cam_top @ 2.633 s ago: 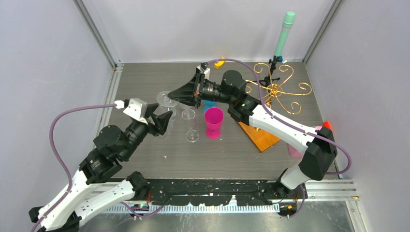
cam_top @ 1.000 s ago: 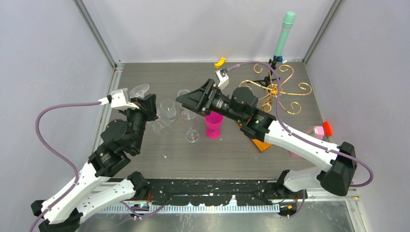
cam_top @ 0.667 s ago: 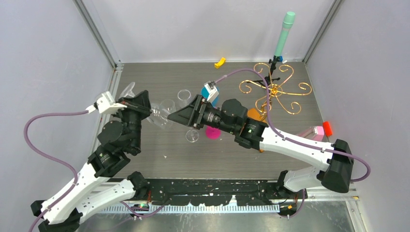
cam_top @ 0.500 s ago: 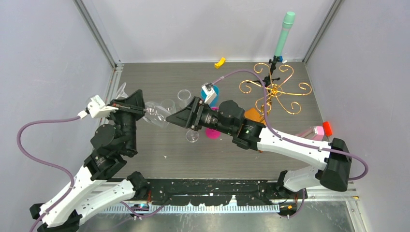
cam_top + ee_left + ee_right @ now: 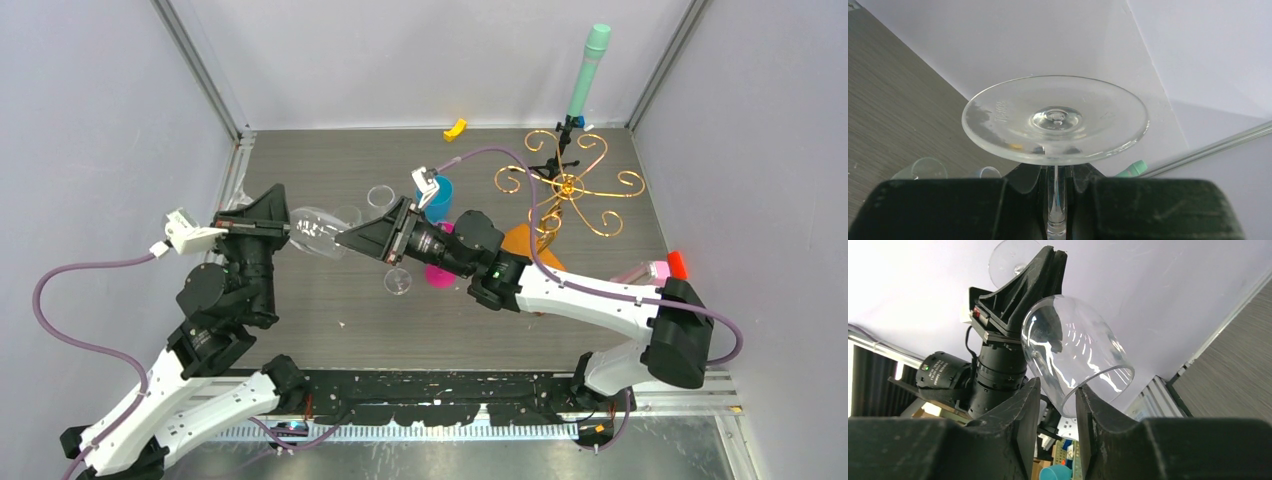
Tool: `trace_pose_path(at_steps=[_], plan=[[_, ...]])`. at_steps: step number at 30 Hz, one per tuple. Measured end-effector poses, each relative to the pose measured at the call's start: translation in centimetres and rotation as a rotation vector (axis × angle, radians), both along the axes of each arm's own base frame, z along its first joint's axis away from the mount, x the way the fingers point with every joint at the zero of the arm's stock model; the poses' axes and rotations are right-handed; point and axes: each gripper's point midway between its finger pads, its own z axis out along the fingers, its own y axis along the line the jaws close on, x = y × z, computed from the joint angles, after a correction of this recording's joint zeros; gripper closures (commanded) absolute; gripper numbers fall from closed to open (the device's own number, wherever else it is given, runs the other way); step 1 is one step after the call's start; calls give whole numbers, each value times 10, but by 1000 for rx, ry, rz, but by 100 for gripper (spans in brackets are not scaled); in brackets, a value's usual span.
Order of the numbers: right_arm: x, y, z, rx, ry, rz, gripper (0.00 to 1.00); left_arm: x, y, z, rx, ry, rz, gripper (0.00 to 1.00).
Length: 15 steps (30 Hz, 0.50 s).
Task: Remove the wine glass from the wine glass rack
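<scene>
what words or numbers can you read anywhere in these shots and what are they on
Raised marking near the rim of the foot of the wine glass, left wrist view: a short moulded string of characters in clear glass, too faint to read for sure.
Everything else in all three views: no readable word, label, brand, number or sign.

Rack base (image 5: 519, 241) mostly behind right arm (image 5: 590, 293)
</scene>
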Motion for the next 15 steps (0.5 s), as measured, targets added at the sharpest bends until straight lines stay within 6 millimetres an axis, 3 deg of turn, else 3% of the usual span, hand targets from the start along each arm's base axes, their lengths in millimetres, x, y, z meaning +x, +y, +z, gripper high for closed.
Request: trace_pose_path(at_steps=[10,15], plan=[[-1,6,16,141,14,46,67,-4,9,2,-135,-40,14,100],[-5,15,14,197,26,106,75,-1,4,-8,-184,-50,1,100]])
